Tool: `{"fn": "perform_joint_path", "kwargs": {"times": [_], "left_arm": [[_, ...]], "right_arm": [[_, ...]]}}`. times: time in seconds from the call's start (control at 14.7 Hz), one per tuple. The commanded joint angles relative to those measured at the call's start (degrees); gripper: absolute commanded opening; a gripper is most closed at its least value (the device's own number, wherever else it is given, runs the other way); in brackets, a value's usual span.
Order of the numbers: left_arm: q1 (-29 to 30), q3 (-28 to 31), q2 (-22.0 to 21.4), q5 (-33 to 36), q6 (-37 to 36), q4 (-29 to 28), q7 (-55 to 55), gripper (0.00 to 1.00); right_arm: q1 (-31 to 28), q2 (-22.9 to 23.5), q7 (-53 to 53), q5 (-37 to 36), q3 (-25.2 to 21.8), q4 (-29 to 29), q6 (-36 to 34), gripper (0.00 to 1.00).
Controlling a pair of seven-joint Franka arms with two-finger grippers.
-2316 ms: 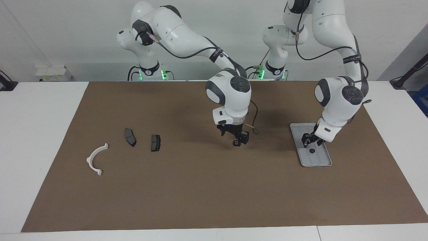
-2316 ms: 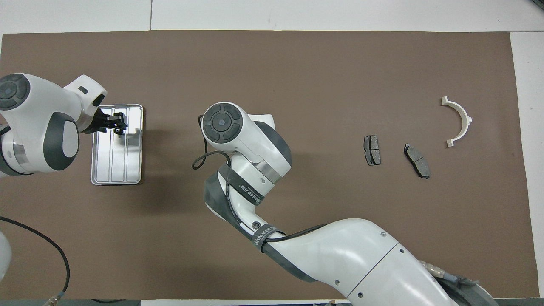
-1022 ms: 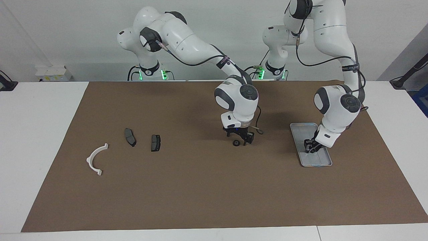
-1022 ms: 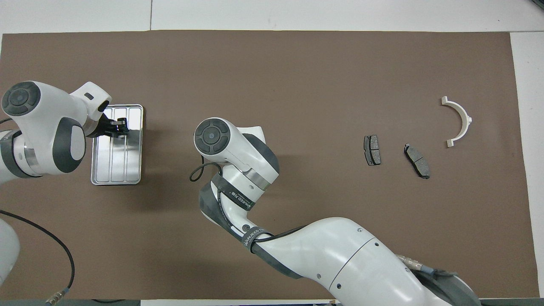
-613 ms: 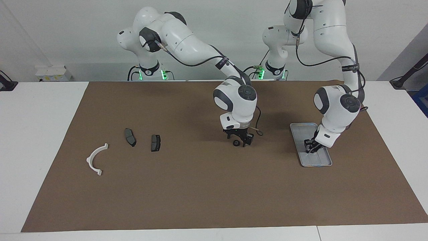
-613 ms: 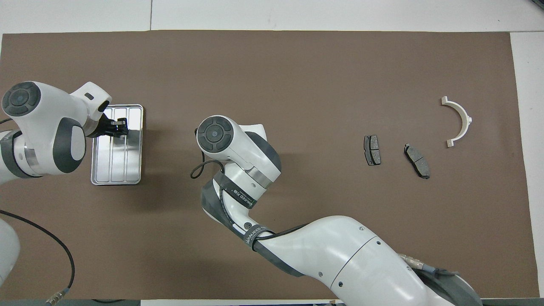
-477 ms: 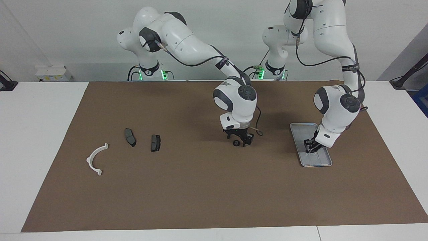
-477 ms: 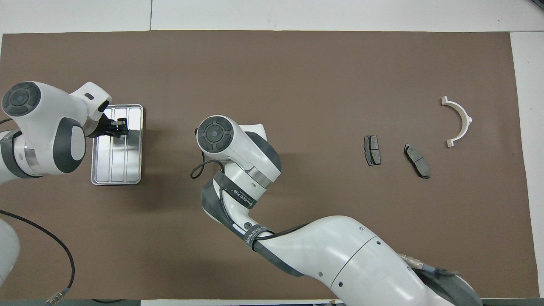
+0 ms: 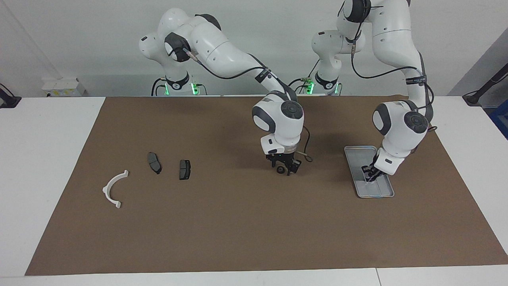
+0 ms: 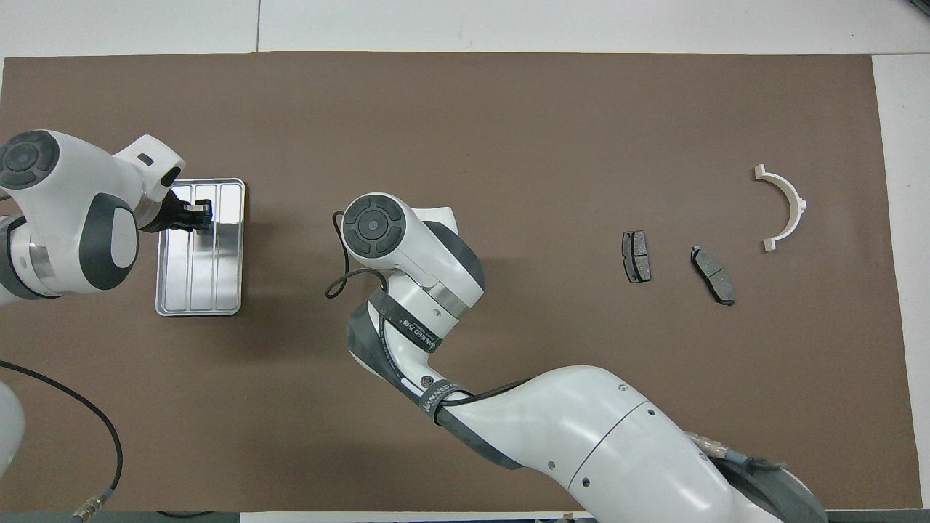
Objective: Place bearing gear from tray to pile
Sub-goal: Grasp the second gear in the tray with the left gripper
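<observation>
The silver tray lies toward the left arm's end of the table. My left gripper is down in it, shut on a small black bearing gear that its fingers hide. Another bearing gear rests on the brown mat mid-table, right at the tips of my right gripper, which stands low over it with its fingers apart. From overhead the right wrist hides that gripper and gear. The pile sits toward the right arm's end: a white bracket and two dark pads.
The second dark pad lies between the first pad and the mid-table gear. The brown mat covers most of the white table. A loose cable loop hangs beside the right wrist.
The left gripper has closed in the tray where the gear lay. The right gripper has come down over the gear on the mat mid-table, and its fingers have drawn closer together.
</observation>
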Motion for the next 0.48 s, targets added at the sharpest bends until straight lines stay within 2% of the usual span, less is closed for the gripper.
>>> {"fn": "perform_joint_path", "kwargs": {"times": [0.0, 0.07, 0.27, 0.41], "left_arm": [[0.9, -0.5, -3.9, 0.2, -5.3, 0.9, 0.3, 0.09], [0.9, -0.5, -4.7, 0.2, -6.5, 1.0, 0.3, 0.09], [0.9, -0.5, -6.9, 0.1, -11.6, 2.5, 0.0, 0.09], [0.9, -0.5, -7.0, 0.1, -14.2, 4.3, -0.2, 0.09]], "right_arm": [[-1.2, 0.8, -0.6, -0.2, 0.4, -1.1, 3.7, 0.67], [-1.2, 0.7, -0.6, -0.2, 0.4, -1.5, 4.0, 0.59], [-1.3, 0.7, -0.6, -0.2, 0.4, -1.9, 4.6, 0.54], [-1.3, 0.6, -0.6, -0.2, 0.5, -2.5, 5.1, 0.43]]}}
